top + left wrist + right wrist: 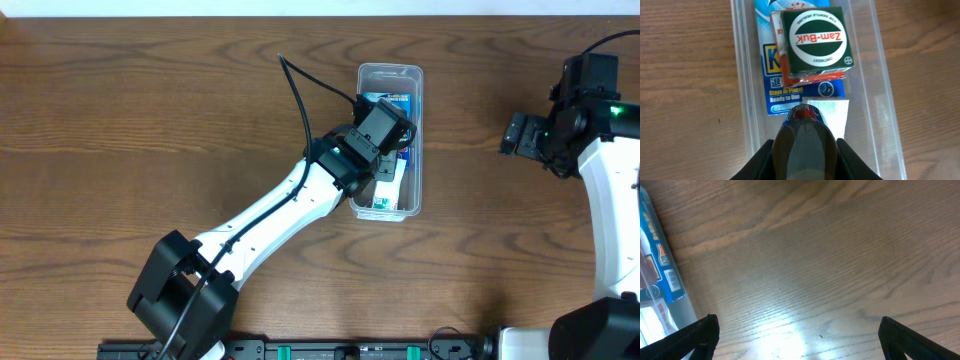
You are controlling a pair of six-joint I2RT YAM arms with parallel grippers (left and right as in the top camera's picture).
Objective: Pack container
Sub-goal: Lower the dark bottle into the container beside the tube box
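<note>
Now your left gripper (804, 114) hangs with jaws closed over the container (391, 72); your right gripper (799, 332) stands wide open.

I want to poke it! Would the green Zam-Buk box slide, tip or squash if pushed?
It would probably slide or tip easily: the Zam-Buk box rests atop a blue pack, not flat on the container floor. It looks like thin cardboard, so likely light and squashable. Flat sides mean it shouldn't roll.
</note>
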